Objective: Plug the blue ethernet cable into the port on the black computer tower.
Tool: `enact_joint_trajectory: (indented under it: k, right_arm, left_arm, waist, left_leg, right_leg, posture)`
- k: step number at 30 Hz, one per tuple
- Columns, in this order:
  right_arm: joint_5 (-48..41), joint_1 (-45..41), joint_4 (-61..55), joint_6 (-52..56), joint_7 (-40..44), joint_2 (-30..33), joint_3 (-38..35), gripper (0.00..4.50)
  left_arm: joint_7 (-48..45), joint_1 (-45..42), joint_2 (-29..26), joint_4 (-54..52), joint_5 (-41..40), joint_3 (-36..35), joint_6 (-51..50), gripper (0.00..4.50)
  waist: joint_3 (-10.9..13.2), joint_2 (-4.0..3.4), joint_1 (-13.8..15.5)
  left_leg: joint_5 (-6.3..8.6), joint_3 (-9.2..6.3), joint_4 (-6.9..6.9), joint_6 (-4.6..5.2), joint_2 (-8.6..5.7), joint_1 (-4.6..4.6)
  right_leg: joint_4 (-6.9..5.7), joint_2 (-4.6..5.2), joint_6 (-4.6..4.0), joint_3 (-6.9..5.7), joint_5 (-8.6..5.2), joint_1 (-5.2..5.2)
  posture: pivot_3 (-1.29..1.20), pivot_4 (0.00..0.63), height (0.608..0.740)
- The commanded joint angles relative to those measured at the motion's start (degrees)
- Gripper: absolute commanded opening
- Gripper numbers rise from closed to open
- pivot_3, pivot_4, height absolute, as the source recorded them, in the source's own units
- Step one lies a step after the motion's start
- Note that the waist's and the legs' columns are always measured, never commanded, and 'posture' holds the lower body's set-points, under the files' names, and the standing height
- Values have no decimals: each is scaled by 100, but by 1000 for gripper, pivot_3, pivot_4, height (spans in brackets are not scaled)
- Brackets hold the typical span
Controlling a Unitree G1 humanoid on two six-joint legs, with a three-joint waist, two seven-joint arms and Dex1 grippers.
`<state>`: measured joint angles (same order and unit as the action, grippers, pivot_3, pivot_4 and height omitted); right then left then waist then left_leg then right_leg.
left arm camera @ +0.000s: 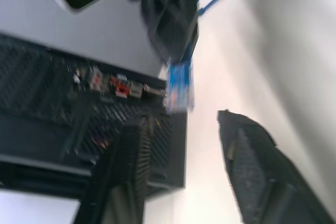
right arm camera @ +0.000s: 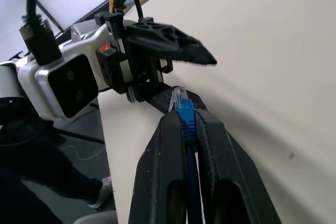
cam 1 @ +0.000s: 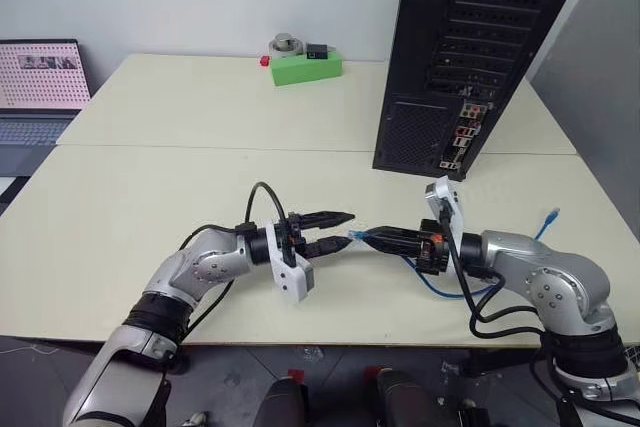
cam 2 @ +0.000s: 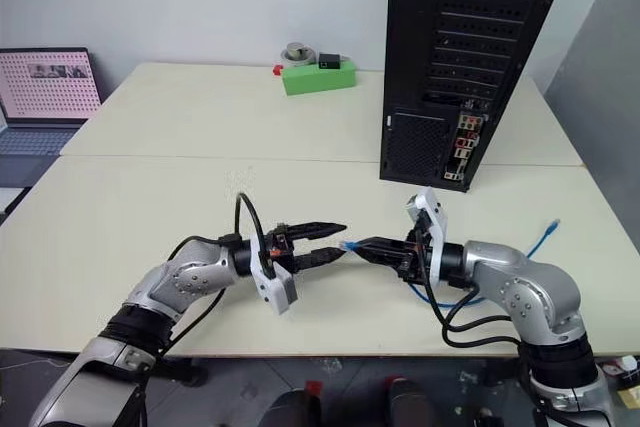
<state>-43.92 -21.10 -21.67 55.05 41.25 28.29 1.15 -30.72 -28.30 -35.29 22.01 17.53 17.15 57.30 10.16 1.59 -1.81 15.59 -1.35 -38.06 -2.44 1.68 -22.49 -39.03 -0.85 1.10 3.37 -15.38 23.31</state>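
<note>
One blue ethernet cable [cam 1: 437, 285], one black computer tower [cam 1: 470, 47], two arms. The right gripper [right arm camera: 184, 109] pinches the cable just behind its plug, pointing it at the left gripper [cam 1: 338, 232], whose fingers are spread, the plug at their tips. The cable's other end [cam 1: 551, 217] lies near the table's [cam 1: 150, 187] right edge. Bare tabletop separates grippers from tower; its port [cam 1: 458, 131] panel faces them.
</note>
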Motion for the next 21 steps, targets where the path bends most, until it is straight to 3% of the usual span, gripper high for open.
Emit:
enact_joint_trajectory:
  k: [1, 5, 9, 17, 21]
  right_arm:
    - [505, 51, -243, -627, -685, -95, -382, 2]
    - [1084, 201, -459, -1088, -1514, -322, -537, 2]
    - [1598, 245, -589, -1249, -2540, -792, -622, 2]
    - [2844, -157, -321, -1401, -4212, -1650, -411, 2]
    - [3207, -408, -17, -1485, -4756, -1990, -569, 2]
  left_arm:
    - [-1176, 428, -94, -820, -1838, 94, -1875, 3176]
    - [-1631, 710, -81, -1999, -3085, -127, -4116, 3262]
    - [-1392, 559, 98, -2692, -3404, -339, -5481, 3262]
    - [-858, 36, 584, -3143, -3214, -436, -6873, 3262]
    - [-663, -147, 728, -3154, -2900, -384, -7016, 3262]
  waist:
    - [0, -1, -5]
    - [0, 0, -4]
    - [0, 0, 0]
    - [0, -1, -4]
    - [0, -1, -4]
  left_leg:
    - [0, 1, 1, 0, 3, 1]
    - [0, -7, -2, 0, 4, -9]
    - [0, -11, -4, 0, 0, -12]
    - [-1, -7, -2, -1, -11, -13]
    - [-1, -7, -2, -2, -11, -13]
  right_leg:
    - [-2, 0, 0, 2, 0, 0]
    - [-2, 1, 0, -5, 0, 5]
    - [-3, 1, 1, -5, -1, 6]
    - [-2, -6, 1, 7, -1, 11]
    - [-3, -6, 0, 19, 0, 15]
  posture:
    - [0, 150, 740]
    - [0, 150, 740]
    - [0, 150, 740]
    - [0, 150, 740]
    - [0, 150, 740]
